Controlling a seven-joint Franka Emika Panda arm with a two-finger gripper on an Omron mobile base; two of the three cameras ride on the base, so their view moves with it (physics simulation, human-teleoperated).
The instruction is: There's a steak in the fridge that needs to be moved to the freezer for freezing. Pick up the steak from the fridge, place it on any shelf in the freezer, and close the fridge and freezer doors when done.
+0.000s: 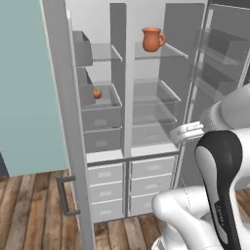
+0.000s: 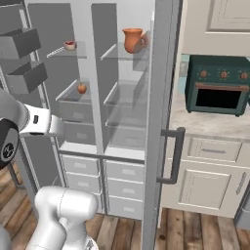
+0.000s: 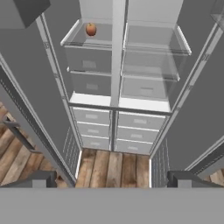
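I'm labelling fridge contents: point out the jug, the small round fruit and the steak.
jug [image 1: 153, 39], left base view, its belly.
fruit [image 3: 90, 29], hand view, its middle.
steak [image 2: 70, 45], right base view, its red top, on the upper left shelf.

Wood-plank floor [image 1: 29, 205], laid in brown boards. Pale teal wall [image 1: 24, 83], seen at the left in the left base view. Beige base cabinet [image 2: 210, 185] with drawer and panelled door, topped by a light counter [image 2: 195, 122]. Dark green toaster oven [image 2: 218, 84] set on that counter. Cream upper cabinet [image 2: 219, 19] mounted above.
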